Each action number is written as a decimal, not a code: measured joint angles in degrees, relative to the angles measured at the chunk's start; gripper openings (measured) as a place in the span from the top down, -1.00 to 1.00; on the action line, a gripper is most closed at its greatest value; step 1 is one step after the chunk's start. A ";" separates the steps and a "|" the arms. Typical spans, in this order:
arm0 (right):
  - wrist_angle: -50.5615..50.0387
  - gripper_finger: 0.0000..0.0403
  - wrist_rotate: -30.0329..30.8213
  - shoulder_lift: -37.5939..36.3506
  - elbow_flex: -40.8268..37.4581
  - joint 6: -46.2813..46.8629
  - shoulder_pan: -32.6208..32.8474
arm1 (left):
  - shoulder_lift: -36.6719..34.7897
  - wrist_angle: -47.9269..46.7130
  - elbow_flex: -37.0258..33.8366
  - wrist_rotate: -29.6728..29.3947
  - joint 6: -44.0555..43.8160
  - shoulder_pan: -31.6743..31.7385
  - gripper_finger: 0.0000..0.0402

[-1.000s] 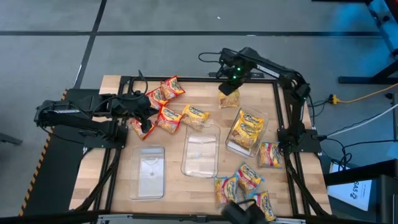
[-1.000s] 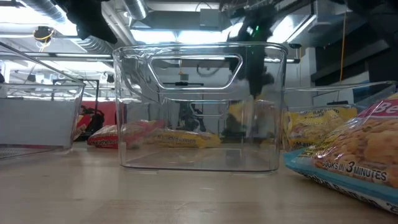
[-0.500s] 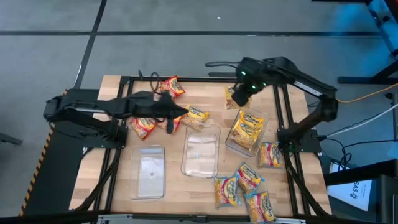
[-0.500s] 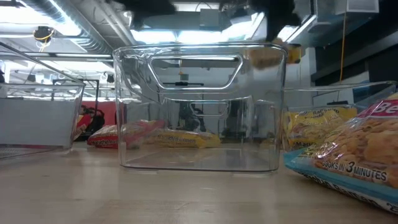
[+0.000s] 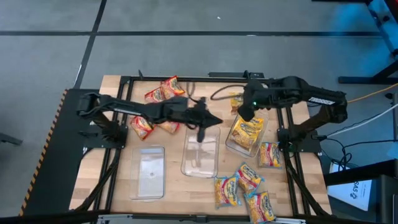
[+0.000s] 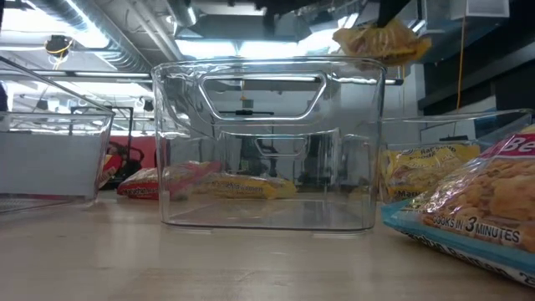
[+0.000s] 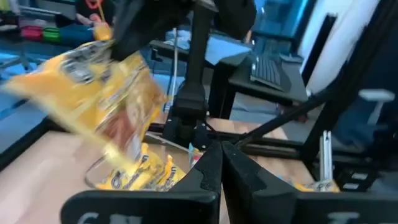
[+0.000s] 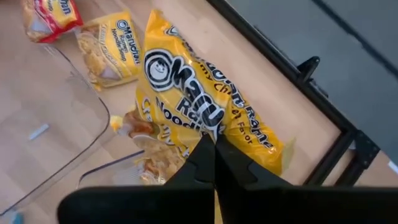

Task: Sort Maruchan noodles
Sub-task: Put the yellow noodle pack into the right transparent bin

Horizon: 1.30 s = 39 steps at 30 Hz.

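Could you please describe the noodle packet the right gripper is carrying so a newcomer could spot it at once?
Find the clear tray holding yellow packets on the table's right side. Just above its far end, the right gripper holds a yellow packet in the air; every other packet lies flat.

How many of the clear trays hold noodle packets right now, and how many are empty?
Holding yellow packets: 1, the right tray
Empty: 2, the middle tray and the left tray
Total trays: 3

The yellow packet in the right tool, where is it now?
High view: the yellow packet hangs from the right tool, above the table's far right, beside the tray holding yellow packets.
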 joint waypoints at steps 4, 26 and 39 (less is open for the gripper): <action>-0.08 1.00 3.44 -0.67 -0.89 3.18 3.92 | 4.42 -3.71 5.54 -0.39 4.96 -0.78 1.00; 5.55 1.00 5.23 -0.66 -14.66 28.07 20.04 | 12.12 -1.85 7.56 -0.53 3.67 -3.73 1.00; 5.52 1.00 6.97 -0.39 -16.89 37.93 25.76 | 18.85 3.44 7.53 0.01 0.90 -6.03 1.00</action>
